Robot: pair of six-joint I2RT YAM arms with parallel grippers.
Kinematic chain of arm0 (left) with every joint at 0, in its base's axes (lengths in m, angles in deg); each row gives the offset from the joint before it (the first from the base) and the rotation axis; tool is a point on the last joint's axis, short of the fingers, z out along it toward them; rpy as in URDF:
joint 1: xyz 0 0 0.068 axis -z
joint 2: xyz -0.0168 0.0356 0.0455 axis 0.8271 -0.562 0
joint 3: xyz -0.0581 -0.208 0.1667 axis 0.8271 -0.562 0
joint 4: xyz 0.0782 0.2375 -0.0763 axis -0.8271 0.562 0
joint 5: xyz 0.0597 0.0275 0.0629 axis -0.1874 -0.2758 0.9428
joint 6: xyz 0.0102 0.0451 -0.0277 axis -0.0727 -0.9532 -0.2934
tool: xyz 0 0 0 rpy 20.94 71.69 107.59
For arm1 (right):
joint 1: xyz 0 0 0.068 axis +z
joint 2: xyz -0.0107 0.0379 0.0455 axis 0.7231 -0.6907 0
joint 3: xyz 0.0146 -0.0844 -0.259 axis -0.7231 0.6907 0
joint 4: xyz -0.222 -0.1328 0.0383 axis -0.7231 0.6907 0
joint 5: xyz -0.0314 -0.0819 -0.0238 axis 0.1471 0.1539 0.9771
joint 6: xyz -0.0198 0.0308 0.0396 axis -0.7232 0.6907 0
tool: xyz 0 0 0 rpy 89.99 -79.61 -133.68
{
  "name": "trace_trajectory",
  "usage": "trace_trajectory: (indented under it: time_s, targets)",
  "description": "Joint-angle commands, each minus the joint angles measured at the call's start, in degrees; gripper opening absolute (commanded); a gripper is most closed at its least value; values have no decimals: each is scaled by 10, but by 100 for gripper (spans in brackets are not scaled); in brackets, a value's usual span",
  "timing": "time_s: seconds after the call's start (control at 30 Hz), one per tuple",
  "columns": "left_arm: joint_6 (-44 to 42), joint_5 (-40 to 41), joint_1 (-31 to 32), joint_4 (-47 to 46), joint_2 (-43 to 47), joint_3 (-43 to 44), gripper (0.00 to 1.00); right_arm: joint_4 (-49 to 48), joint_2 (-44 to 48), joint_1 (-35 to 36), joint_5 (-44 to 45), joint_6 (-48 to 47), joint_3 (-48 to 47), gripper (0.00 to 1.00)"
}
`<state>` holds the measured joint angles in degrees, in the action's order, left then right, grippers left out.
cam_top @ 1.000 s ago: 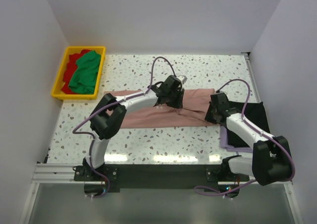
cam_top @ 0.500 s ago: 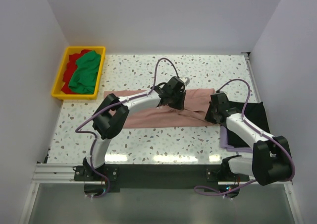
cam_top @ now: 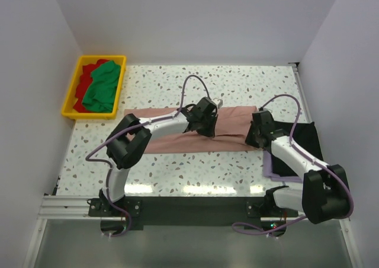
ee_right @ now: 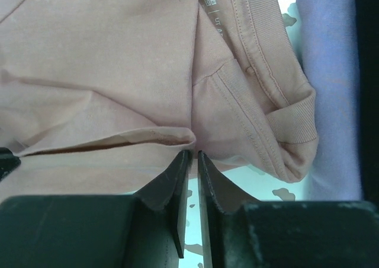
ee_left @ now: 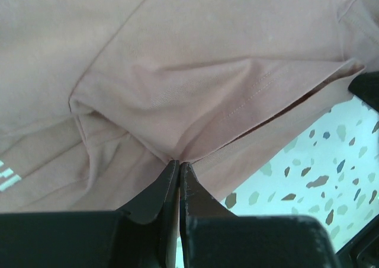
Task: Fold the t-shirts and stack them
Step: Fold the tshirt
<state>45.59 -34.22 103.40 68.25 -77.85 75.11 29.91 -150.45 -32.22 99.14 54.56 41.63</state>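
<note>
My left claw (ee_left: 179,162) is closed to a sliver on a fold of the pink shirt (cam_top: 234,121), and the cloth puckers toward my tips. I take that as a pinch for carrying this edge over in a lengthwise fold. My right claw (ee_right: 193,153) sits at the hem near the collar end with only a narrow slit between its tips. I cannot tell whether it grips the hem or merely rests there. The shirt lies as a long band across the middle of the table (cam_top: 249,84). The black shirt (cam_top: 308,140) and lavender shirt (ee_right: 331,90) wait at the right edge, and the green shirt (cam_top: 102,87) and red shirt (cam_top: 87,78) sit in the yellow bin (cam_top: 100,57) at upper left.

A second ago my left claw stood slightly open and higher in the frame. It has since come down over the cloth and closed. The shirt's lower edge, which bulged at the right, now runs straighter. My right arm has hardly moved.
</note>
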Motion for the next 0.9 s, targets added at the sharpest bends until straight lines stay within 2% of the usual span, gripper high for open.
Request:
trace_trajectory:
  time_s: [0.0, 0.27, 0.43, 0.57, 0.73, 0.87]
  targets:
    - [-2, -7, 4, -22, 51, -27, 6, -12, 24, 1, 12, 7, -4, 16]
    - [6, -22, 5, -52, 72, -77, 8, 9, 65, 1, 5, 12, -15, 26]
    - [10, -28, 6, -78, 89, -104, 22, 13, 71, 1, 1, 13, -29, 29]
    - [15, -35, 6, -94, 108, -114, 31, 9, 24, 2, -12, 6, -65, 29]
    - [19, -36, 5, -102, 134, -122, 33, -9, -23, 1, -39, 5, -78, 29]
    - [33, -16, -5, -95, 160, -130, 33, -25, -17, 2, -70, 7, -42, 27]
